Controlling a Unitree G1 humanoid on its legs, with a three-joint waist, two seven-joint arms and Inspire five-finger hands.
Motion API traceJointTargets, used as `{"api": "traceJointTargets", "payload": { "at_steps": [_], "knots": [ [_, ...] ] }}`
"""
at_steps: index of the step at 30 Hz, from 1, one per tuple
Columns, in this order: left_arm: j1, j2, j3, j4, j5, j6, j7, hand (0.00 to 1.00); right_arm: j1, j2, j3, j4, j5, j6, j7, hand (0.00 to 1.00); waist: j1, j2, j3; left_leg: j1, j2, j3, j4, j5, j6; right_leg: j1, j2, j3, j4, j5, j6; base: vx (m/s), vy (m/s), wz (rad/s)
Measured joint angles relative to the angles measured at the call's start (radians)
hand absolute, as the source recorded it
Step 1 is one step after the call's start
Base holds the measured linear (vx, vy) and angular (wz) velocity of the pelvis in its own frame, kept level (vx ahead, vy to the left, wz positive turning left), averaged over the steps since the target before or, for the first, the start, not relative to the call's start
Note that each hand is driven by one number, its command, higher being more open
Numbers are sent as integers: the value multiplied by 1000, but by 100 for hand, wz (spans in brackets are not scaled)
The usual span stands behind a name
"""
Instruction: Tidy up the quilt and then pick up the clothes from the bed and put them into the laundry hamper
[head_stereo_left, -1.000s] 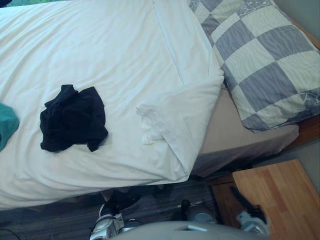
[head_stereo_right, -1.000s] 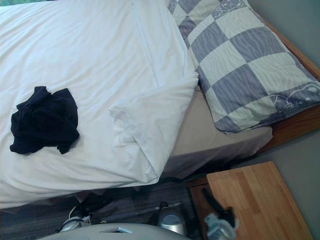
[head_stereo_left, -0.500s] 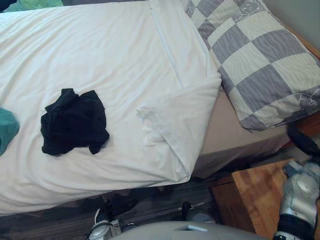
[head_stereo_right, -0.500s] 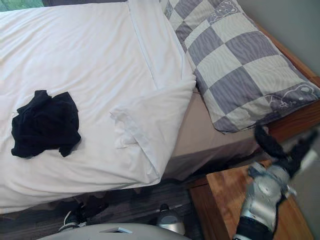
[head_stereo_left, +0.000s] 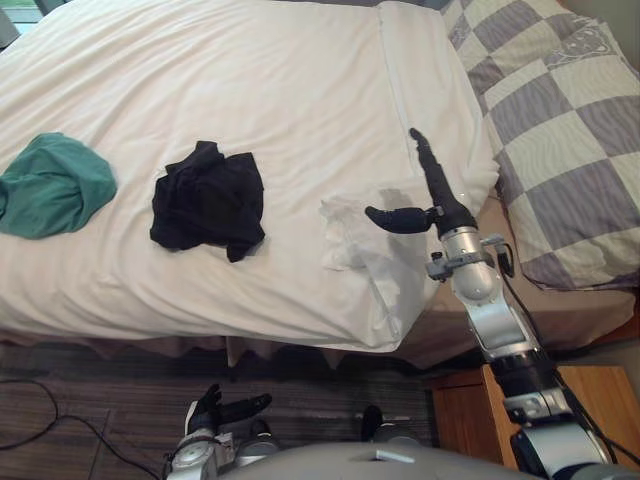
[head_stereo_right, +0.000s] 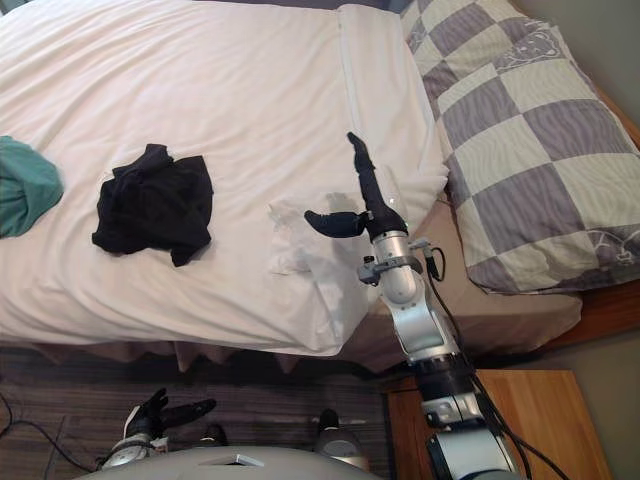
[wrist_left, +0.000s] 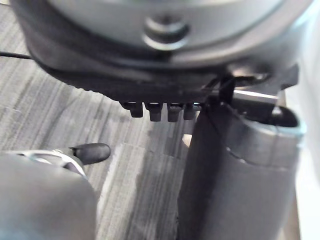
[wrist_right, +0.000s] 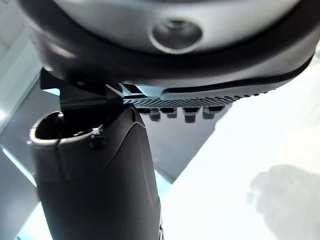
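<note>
The right robot hand (head_stereo_left: 442, 204) is held spread, fingers straight and thumb out, above the folded-back corner (head_stereo_left: 368, 262) of the white quilt (head_stereo_left: 300, 80). A black garment (head_stereo_left: 208, 198) and a green garment (head_stereo_left: 52, 185) are seen lying apart on the quilt. The left robot hand (head_stereo_left: 215, 412) is seen low by the floor, fingers relaxed.

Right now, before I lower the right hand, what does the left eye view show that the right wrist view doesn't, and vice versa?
Left eye view, not the wrist view: the black garment, the green garment, the checked pillow, the folded-back corner by the right hand, and the left hand low near the floor. Right wrist view, not the eye view: the hand's underside from close, thumb standing apart from the row of fingers. Both: the open right hand over the white quilt.
</note>
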Motion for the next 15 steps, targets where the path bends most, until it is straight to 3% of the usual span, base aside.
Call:
{"api": "traceJointTargets", "payload": {
  "at_steps": [7, 8, 15],
  "knots": [
    [8, 9, 4, 20, -4, -2, 3, 100, -96, -5, 24, 189, -83, 9, 0, 100, 25, -15, 56, -74, -37, -40, -8, 42, 34, -42, -38, -29, -15, 32, 13, -98, 37, 21],
    [3, 9, 3, 12, -4, -6, 3, 100, -111, -6, 28, 217, -83, 10, 0, 0, 29, -14, 71, -94, -44, -42, -8, 49, 41, -63, -46, -27, -14, 40, 15, -122, 56, 6],
    [-20, 3, 2, -5, -8, -43, 2, 100, -192, -63, 30, 341, -124, 24, -16, 0, 25, 2, 146, -162, -83, -47, -9, 70, 67, -131, -83, -18, -14, 71, 31, -71, 64, 4]
  ]
}}
